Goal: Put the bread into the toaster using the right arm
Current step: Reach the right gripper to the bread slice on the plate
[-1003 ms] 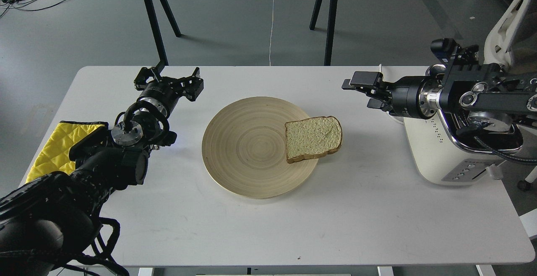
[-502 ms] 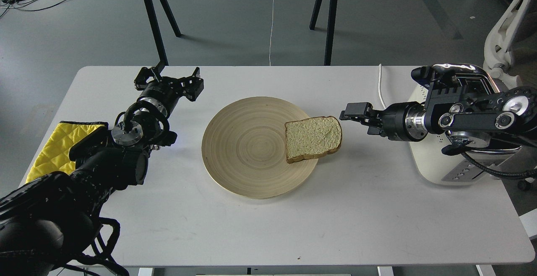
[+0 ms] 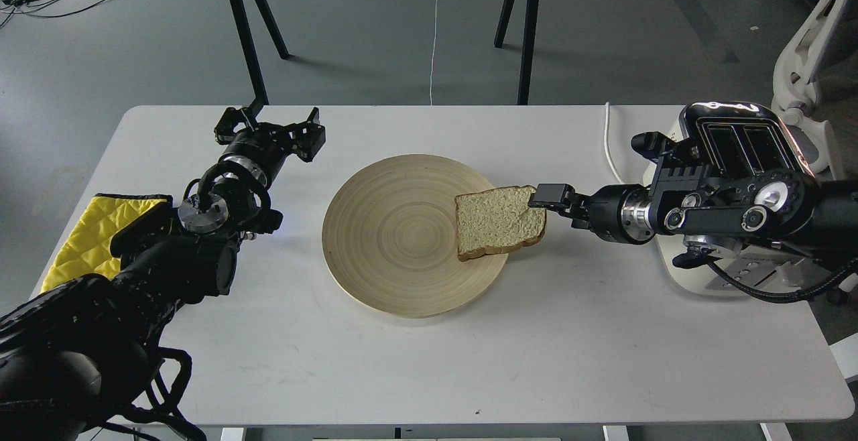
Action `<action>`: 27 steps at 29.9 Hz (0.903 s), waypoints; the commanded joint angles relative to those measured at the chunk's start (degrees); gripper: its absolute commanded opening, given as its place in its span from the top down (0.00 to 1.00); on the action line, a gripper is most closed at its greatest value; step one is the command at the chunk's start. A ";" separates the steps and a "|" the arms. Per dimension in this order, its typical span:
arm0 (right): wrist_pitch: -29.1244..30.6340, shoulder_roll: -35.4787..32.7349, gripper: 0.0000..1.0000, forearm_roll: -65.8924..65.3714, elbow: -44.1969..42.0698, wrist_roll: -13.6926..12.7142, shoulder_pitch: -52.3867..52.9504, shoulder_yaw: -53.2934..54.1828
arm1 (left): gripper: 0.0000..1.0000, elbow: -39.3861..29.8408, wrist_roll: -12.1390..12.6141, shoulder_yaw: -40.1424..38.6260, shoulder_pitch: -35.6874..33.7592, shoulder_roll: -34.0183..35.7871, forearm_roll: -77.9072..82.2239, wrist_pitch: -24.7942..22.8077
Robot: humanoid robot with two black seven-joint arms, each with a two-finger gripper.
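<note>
Head view shows the right gripper (image 3: 544,198) reaching the bread (image 3: 499,221), whose crust overhangs the wooden plate (image 3: 389,240), presumably for easy pinching. Whether its fingers are parted cannot be told.

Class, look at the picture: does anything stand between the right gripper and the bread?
Nothing visible does. The right gripper is already at the right edge of the bread, which lies on the wooden plate.

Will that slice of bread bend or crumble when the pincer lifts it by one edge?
The bread looks thin and spongy, so it will probably sag. Its brown crust may stiffen the gripped edge. It overhangs the wooden plate beside the right pincer, so it should lift easily.
</note>
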 commanded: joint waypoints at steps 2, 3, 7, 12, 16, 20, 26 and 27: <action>-0.81 0.16 0.11 0.08 -0.06 0.09 -0.60 1.15 | 0.00 0.02 0.00 0.00 0.00 0.00 0.00 0.00; -0.89 0.16 0.14 0.08 -0.06 0.00 -0.86 1.32 | 0.00 0.02 0.00 0.00 0.00 0.00 0.00 0.00; -0.81 0.60 0.24 0.17 0.02 0.09 -1.21 1.94 | 0.00 0.02 0.00 0.00 0.00 0.00 0.00 0.00; -0.72 0.86 0.39 0.35 0.38 0.09 -1.48 2.20 | 0.00 -0.07 0.00 0.00 0.00 0.00 0.00 0.00; -0.54 1.04 0.44 0.35 0.38 0.09 -1.57 2.29 | 0.00 -0.07 0.00 0.00 0.00 0.00 0.00 0.00; -0.37 1.04 0.49 0.35 0.46 0.09 -1.65 2.29 | 0.00 -0.07 0.00 0.00 0.00 0.00 0.00 0.00; -0.37 1.04 0.63 0.35 0.38 0.09 -1.65 2.38 | 0.00 -0.07 0.00 0.00 0.00 0.00 0.00 0.00; -0.37 1.04 0.65 0.35 0.38 0.09 -1.65 2.38 | 0.00 0.02 0.00 0.00 0.00 0.00 0.00 0.00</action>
